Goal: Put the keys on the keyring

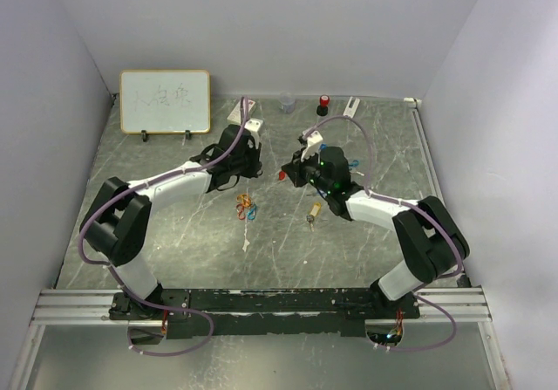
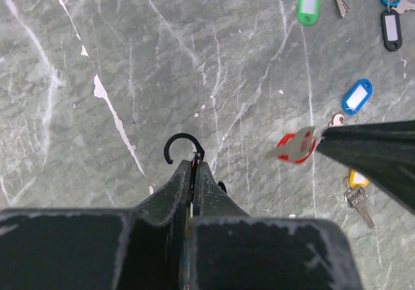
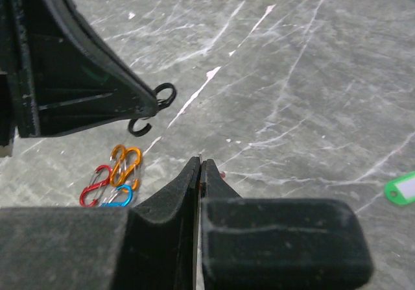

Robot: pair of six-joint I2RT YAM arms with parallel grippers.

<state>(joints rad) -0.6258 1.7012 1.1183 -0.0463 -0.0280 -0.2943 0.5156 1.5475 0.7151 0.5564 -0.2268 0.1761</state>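
My left gripper (image 2: 194, 164) is shut on a black keyring clip (image 2: 182, 143), whose open hook sticks out past the fingertips. It also shows in the right wrist view (image 3: 153, 111), held above the table. My right gripper (image 3: 200, 164) is shut on a metal key with a red tag (image 2: 295, 146), close to the right of the clip and apart from it. In the top view the two grippers (image 1: 255, 171) (image 1: 293, 174) face each other at mid-table. Loose keys lie with green (image 2: 308, 1), blue (image 2: 356, 96), black (image 2: 391, 29) and yellow (image 2: 356, 179) tags.
Several small coloured carabiners (image 1: 246, 207) (image 3: 114, 176) lie in front of the grippers. A whiteboard (image 1: 166, 102) stands at the back left. A small cup (image 1: 287, 104), a red-and-black cap (image 1: 323, 105) and a white item (image 1: 351, 106) stand along the back wall.
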